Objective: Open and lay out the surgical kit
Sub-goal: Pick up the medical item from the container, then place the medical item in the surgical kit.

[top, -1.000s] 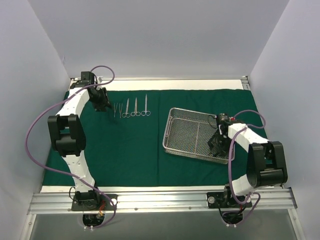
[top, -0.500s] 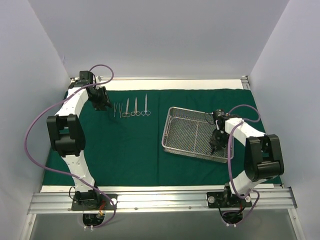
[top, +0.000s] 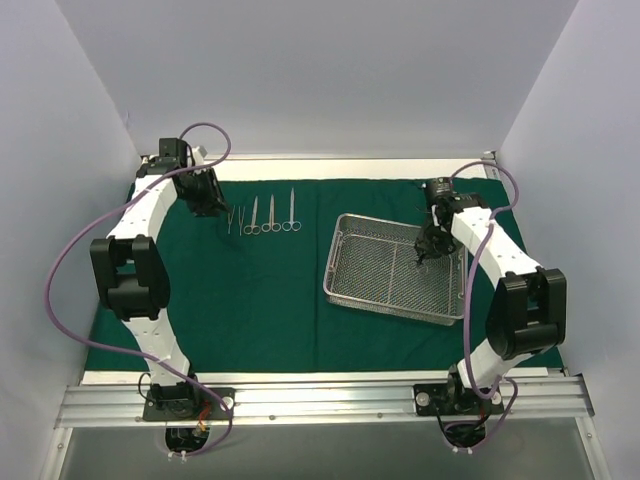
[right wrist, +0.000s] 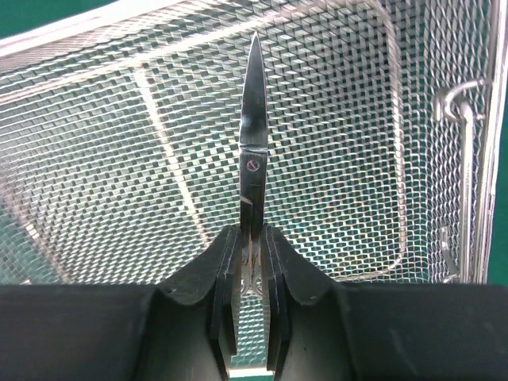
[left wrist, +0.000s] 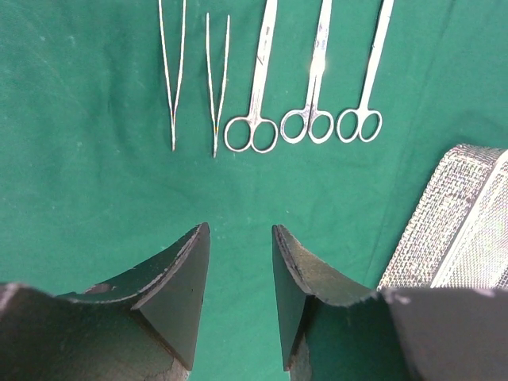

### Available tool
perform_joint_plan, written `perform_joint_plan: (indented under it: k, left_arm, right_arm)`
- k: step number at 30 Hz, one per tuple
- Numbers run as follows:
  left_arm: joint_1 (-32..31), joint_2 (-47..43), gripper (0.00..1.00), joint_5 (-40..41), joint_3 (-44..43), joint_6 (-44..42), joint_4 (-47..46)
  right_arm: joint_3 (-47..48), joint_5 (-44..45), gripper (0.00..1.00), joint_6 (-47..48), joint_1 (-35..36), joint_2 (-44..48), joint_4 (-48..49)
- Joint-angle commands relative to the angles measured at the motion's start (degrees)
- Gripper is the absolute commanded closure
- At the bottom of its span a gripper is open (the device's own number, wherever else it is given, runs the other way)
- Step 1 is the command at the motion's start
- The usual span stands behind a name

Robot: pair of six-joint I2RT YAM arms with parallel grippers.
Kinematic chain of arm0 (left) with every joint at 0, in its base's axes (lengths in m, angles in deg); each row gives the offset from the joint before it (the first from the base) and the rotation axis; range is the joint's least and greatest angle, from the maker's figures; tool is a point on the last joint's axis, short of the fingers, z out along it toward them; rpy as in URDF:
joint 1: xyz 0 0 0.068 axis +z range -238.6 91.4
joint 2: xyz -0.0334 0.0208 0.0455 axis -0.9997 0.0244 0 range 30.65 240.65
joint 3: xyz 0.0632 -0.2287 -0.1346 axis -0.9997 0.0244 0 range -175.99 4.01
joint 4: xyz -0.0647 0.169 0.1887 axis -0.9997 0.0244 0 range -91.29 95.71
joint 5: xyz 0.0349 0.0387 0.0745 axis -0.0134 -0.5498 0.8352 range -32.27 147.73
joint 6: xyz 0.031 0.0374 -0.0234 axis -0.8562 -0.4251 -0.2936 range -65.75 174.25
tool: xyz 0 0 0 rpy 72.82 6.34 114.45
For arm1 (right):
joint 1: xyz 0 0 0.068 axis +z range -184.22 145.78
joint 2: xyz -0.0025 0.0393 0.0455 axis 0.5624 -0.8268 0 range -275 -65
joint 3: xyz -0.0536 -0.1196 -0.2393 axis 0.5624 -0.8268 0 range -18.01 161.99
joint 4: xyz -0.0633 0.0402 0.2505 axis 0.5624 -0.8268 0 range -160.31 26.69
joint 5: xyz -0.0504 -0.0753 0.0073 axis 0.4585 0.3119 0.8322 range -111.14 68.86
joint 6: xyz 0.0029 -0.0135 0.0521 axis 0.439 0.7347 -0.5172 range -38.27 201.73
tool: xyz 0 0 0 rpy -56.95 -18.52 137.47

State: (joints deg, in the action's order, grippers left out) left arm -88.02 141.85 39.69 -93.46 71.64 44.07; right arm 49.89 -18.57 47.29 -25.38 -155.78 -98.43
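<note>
The dark green drape lies spread flat on the table. The silver wire-mesh tray rests on its right half. Two tweezers and three scissor-like instruments lie in a row at the back left. My left gripper is open and empty, just left of that row. My right gripper is shut on a pair of steel scissors, blades pointing forward, held above the tray's back right part.
A white table strip runs behind the drape. Grey walls close in on both sides. A metal rail holding the arm bases runs along the near edge. The tray's corner shows in the left wrist view.
My right gripper has risen out of the tray's near right corner and moved toward the back, carrying the scissors. The left gripper has barely moved.
</note>
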Motion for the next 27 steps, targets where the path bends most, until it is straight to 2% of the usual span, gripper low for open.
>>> perform_joint_plan:
  k: [1, 4, 8, 9, 12, 16, 20, 27]
  left_arm:
    - [0.04, -4.58, 0.54, -0.5, 1.14, -0.42, -1.24]
    - [0.04, -5.9, 0.54, -0.33, 2.37, -0.25, -1.24]
    - [0.12, -8.27, 0.54, -0.59, 5.35, -0.86, -0.72]
    - [0.04, -8.8, 0.54, -0.59, 6.06, -1.12, -0.54]
    - [0.04, -11.43, 0.54, -0.5, 9.04, -1.65, -0.71]
    - [0.21, -15.56, 0.54, -0.85, 12.91, -1.57, -0.8]
    - [0.56, -18.03, 0.54, -0.68, 15.11, -1.57, -0.37]
    - [1.09, -21.55, 0.54, -0.06, 18.37, -2.36, -0.28]
  right_arm:
    - [5.83, 1.12, 1.0, 3.06, 2.75, 0.0, -3.56]
    - [14.34, 1.47, 1.0, 4.02, 6.35, -4.3, -3.38]
    - [28.22, 2.26, 1.0, 6.22, 11.36, -14.73, -2.94]
    - [34.87, 2.61, 1.0, 7.01, 12.24, -16.86, -4.07]
    - [45.36, 2.45, 1.0, 10.17, 15.67, -25.74, -6.45]
    - [65.02, 2.18, 1.0, 13.34, 19.1, -38.38, -9.53]
    - [72.63, -0.28, 1.0, 13.25, 20.6, -45.0, -9.36]
    - [73.86, -0.46, 1.0, 13.87, 23.85, -50.01, -4.44]
